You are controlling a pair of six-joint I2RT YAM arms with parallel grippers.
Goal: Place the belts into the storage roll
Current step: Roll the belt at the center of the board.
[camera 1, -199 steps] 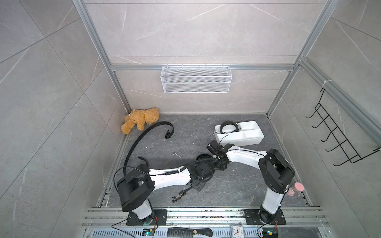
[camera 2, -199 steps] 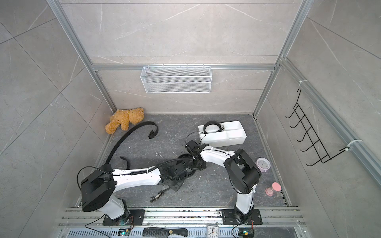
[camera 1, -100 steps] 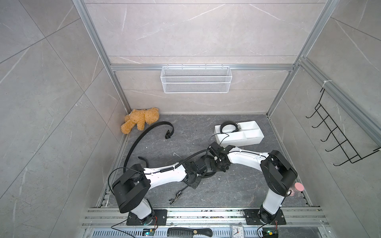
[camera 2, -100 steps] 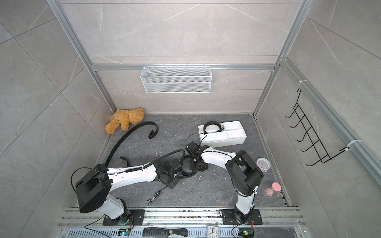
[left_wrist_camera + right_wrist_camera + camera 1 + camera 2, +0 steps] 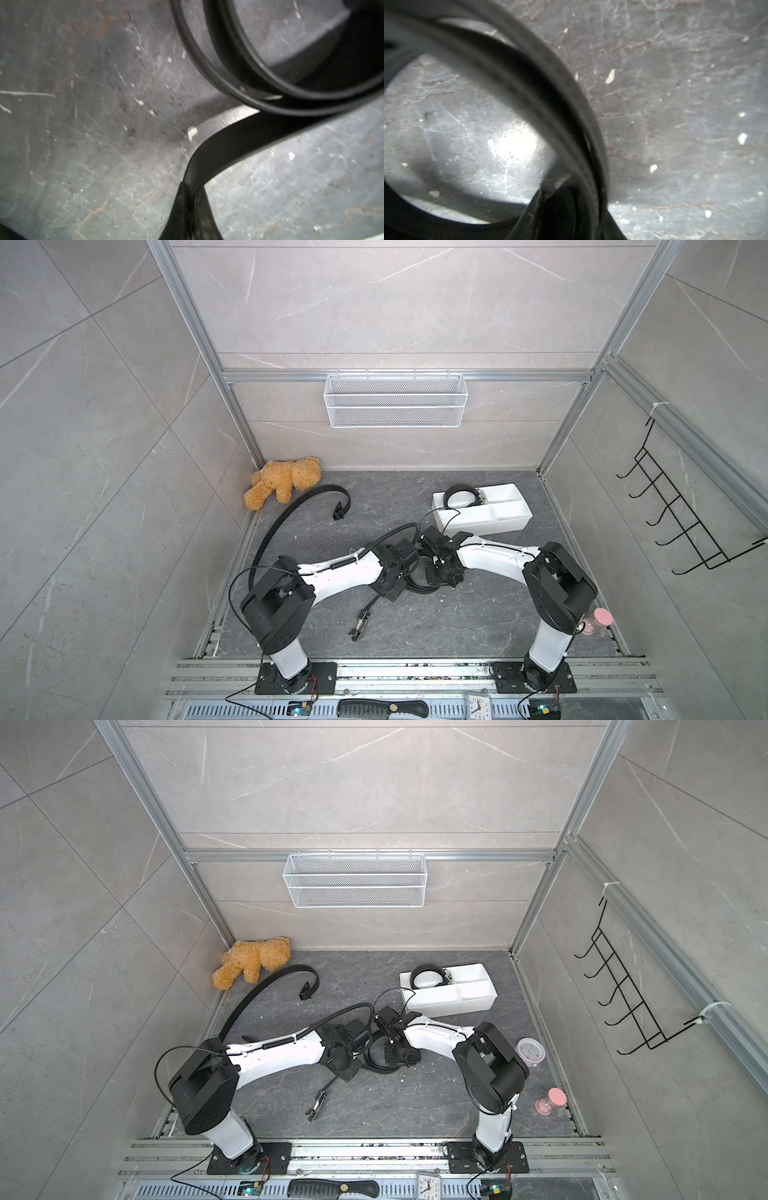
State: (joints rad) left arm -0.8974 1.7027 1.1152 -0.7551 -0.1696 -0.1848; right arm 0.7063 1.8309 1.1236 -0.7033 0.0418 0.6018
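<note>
Left gripper (image 5: 188, 185) pinching strap of half-coiled belt (image 5: 245, 133), fingers together on it, at middle of floor (image 5: 415, 635). Right gripper (image 5: 573, 193) straddling same coil's loops; cannot tell whether clamping. Second belt (image 5: 448, 498) lying coiled in far-left compartment of tray (image 5: 490, 526), far right. Third belt (image 5: 328, 488) lying curved on floor, far left.
</note>
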